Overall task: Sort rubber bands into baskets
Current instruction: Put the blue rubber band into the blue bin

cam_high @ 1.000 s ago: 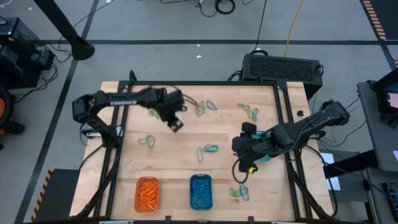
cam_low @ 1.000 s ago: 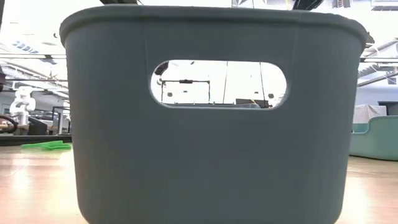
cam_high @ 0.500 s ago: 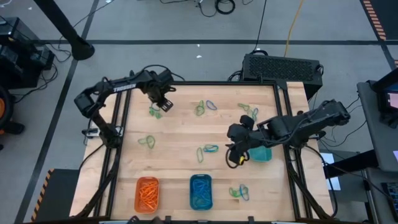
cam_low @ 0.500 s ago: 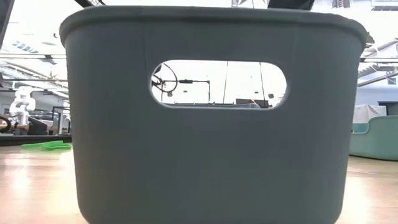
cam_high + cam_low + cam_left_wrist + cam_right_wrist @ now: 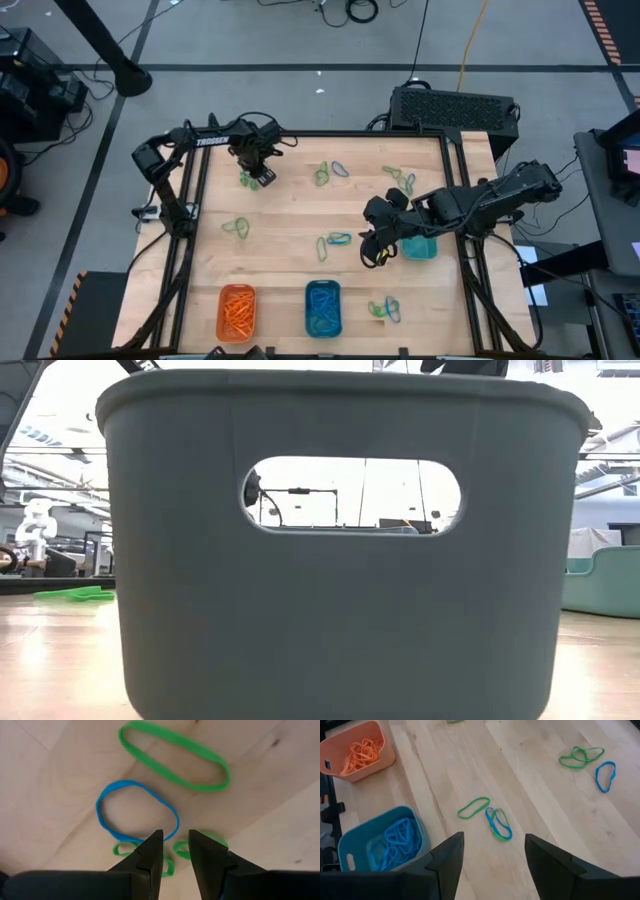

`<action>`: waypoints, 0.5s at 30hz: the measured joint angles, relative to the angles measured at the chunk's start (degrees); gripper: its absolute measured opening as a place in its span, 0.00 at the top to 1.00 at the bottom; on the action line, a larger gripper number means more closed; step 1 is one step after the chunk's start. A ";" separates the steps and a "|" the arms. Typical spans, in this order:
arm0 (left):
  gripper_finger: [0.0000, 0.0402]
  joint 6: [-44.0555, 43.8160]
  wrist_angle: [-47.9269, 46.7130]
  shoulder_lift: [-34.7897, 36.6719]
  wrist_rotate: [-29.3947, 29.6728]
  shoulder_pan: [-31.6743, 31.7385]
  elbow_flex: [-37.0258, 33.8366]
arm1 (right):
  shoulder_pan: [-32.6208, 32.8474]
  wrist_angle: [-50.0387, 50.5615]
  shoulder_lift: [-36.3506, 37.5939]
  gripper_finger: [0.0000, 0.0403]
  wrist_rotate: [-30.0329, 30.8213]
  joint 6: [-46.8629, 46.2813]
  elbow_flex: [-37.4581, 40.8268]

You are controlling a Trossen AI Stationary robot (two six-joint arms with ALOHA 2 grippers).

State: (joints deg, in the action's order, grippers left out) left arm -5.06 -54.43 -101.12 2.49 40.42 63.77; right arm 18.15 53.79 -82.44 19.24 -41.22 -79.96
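Rubber bands lie scattered on the wooden table. At the far left, my left gripper (image 5: 262, 178) points straight down over a small cluster (image 5: 247, 180). In its wrist view it (image 5: 174, 840) is open by a narrow gap, with a blue band (image 5: 137, 812) and a green band (image 5: 172, 755) ahead and small green loops (image 5: 200, 842) under the fingertips. My right gripper (image 5: 376, 255) hangs half open above the table's right middle, beside the teal basket (image 5: 420, 247). The orange basket (image 5: 237, 311) and blue basket (image 5: 323, 308) stand at the near edge, each holding bands of its colour.
More bands lie at the far middle (image 5: 325, 172), far right (image 5: 400, 178), centre (image 5: 333, 242), left (image 5: 237, 228) and near right (image 5: 385, 308). A basket wall (image 5: 340, 610) with a handle slot fills the low view. Black frame rails (image 5: 460, 200) border the table.
My left gripper has swung toward the table's far left corner and sunk down over the band cluster there, its gap unchanged. My right gripper has shifted a little toward the table's left and rolled its wrist, uncovering more of the teal basket.
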 joint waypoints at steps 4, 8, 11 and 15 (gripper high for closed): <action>0.75 -0.39 2.53 0.00 0.01 0.02 -2.52 | 0.08 0.01 0.00 0.50 -0.06 -0.14 0.00; 0.75 -0.44 3.55 0.00 -0.01 0.07 -4.22 | 0.11 0.03 -0.01 0.50 -0.07 0.45 0.00; 0.75 -0.61 4.05 0.01 -0.08 0.07 -5.60 | 0.11 0.04 0.00 0.50 -0.06 1.83 0.00; 0.75 -0.61 4.65 0.04 -0.40 0.07 -6.21 | 0.11 0.03 -0.01 0.50 -0.06 2.79 0.00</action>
State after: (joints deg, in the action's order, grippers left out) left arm -5.67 -49.78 -101.08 2.09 40.49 57.56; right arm 18.26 53.82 -82.46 19.18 -38.44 -79.96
